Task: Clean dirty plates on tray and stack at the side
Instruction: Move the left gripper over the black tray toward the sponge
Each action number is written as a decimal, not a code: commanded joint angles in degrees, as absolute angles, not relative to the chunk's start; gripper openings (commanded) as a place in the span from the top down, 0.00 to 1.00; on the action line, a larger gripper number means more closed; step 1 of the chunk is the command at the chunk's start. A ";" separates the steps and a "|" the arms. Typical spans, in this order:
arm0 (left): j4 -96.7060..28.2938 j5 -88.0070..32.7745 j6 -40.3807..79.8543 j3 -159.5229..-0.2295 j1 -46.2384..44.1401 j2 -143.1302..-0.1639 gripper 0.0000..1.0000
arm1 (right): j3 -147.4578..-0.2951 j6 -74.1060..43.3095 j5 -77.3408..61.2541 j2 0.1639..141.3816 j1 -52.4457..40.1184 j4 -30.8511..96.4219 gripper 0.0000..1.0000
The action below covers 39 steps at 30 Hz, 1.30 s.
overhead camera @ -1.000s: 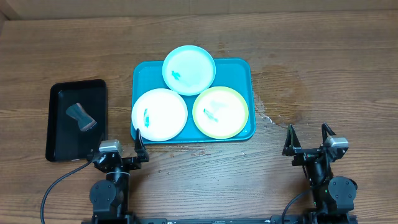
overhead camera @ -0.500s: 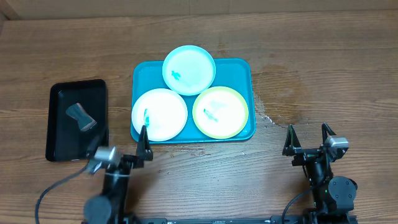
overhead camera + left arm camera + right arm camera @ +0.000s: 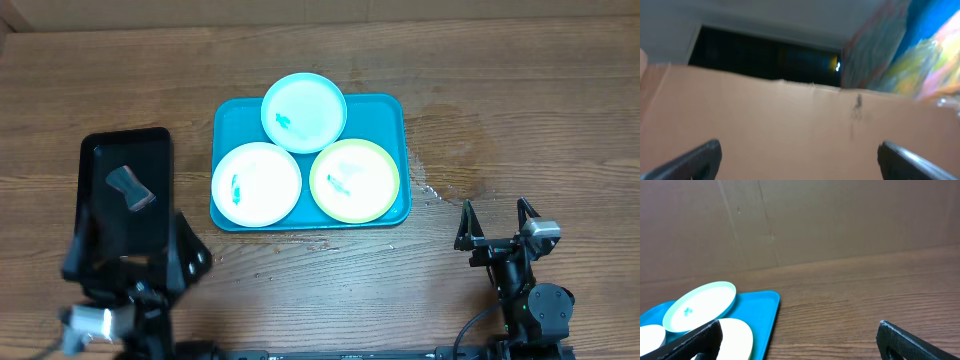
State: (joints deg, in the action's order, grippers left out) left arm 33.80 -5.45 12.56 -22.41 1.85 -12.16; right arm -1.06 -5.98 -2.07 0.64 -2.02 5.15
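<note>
The turquoise tray (image 3: 385,115) lies mid-table with three plates on it. The light blue plate (image 3: 304,112) is at the back, the white plate (image 3: 256,183) front left, the yellow-green rimmed plate (image 3: 354,180) front right; each has teal smears. My left gripper (image 3: 130,245) is open and empty, raised high over the near end of the black tray. Its wrist view shows its blurred fingertips (image 3: 695,157) and a cardboard wall. My right gripper (image 3: 495,222) is open and empty, near the front right edge. Its wrist view shows the tray (image 3: 762,315) and light blue plate (image 3: 700,305).
A smaller black tray (image 3: 150,150) sits to the left and holds a grey wiping tool (image 3: 131,188). A damp patch (image 3: 450,150) marks the wood right of the turquoise tray. A cardboard wall (image 3: 840,220) closes the back of the table.
My left arm has lifted from its rest near the front edge and swung left, now high over the near end of the black tray. The right arm has not moved.
</note>
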 commanded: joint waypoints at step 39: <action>-49.67 -2.44 15.46 -85.25 30.28 -114.15 0.00 | -0.47 -5.93 -1.52 0.16 -2.31 4.73 0.00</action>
State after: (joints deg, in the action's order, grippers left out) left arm -50.52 -1.50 14.70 -84.20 30.30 -109.21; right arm -1.06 -5.98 -2.09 0.62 -2.02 5.15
